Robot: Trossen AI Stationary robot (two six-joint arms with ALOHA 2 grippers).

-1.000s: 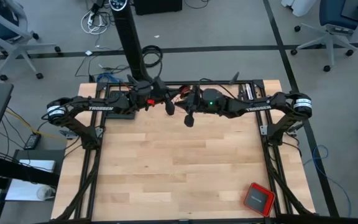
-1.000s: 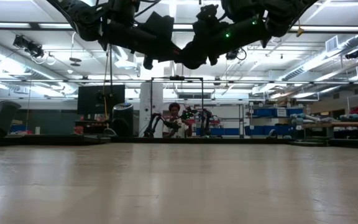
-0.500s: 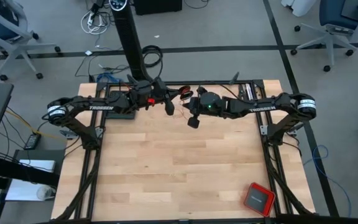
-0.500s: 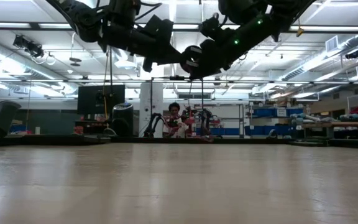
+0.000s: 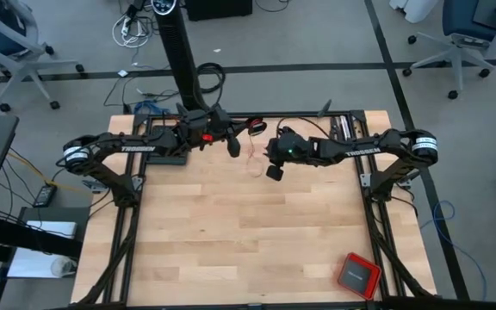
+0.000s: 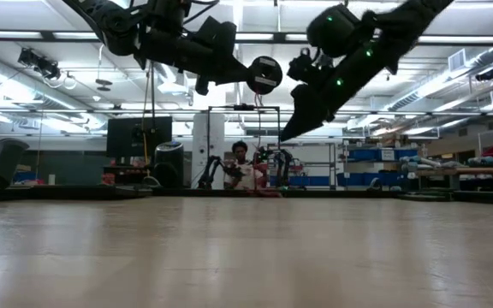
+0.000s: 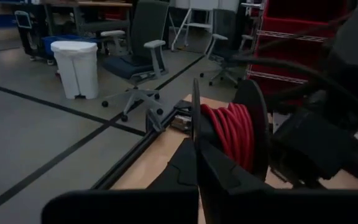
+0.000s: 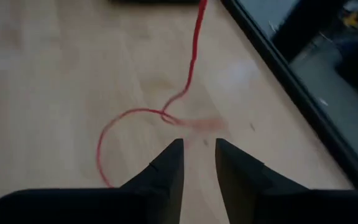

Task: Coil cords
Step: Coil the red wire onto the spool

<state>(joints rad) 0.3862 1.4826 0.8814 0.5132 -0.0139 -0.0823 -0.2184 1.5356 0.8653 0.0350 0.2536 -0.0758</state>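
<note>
red cord [image 8: 143,118]: blurred mid-loop | loop end cut off by right pincer [image 8: 197,163]

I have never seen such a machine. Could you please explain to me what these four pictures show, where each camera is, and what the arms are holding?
It is a robot with two dark arms over a wooden table. One camera looks down from above, one looks level across the table top, and one sits on each wrist. The left gripper is shut on a black spool wound with red cord, held up in the air. The right gripper is open and holds nothing; it points down at a loose loop of the same cord lying on the wood. A red box with a dark top sits in a near corner of the table.
</note>
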